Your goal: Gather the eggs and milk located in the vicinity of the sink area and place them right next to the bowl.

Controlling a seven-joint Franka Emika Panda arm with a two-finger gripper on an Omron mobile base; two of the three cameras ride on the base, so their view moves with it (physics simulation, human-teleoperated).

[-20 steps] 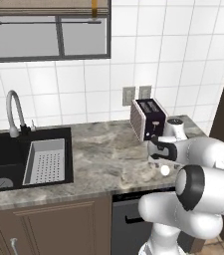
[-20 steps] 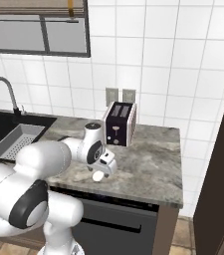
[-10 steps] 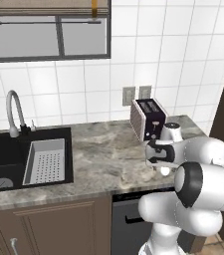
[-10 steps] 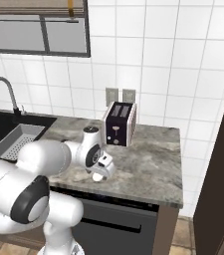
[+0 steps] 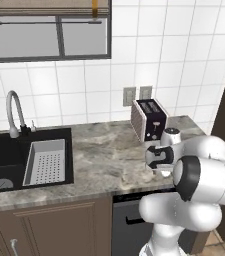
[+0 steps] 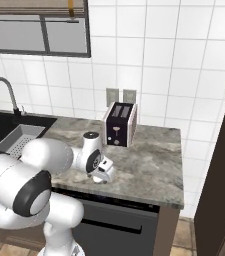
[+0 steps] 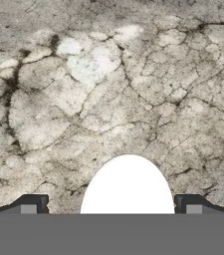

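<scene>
Here I see the egg point(image 7: 128, 185) on the counter point(image 7: 133, 89) between my gripper's point(image 7: 111, 209) wide-open fingers point(image 7: 31, 205), untouched, long axis running straight away from the hand, in front of the toaster point(image 6: 119, 123).

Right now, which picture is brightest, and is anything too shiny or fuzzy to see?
Hand view: the egg is plain bright white, no shading, sitting between the open claw tips. Left base view: the sink is darkest. Right base view: the toaster looks soft-edged.

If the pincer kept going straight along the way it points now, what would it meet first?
The egg, which lies between the open pincer's two tips; just beyond it is the stone counter. How near the egg is cannot be judged.
</scene>
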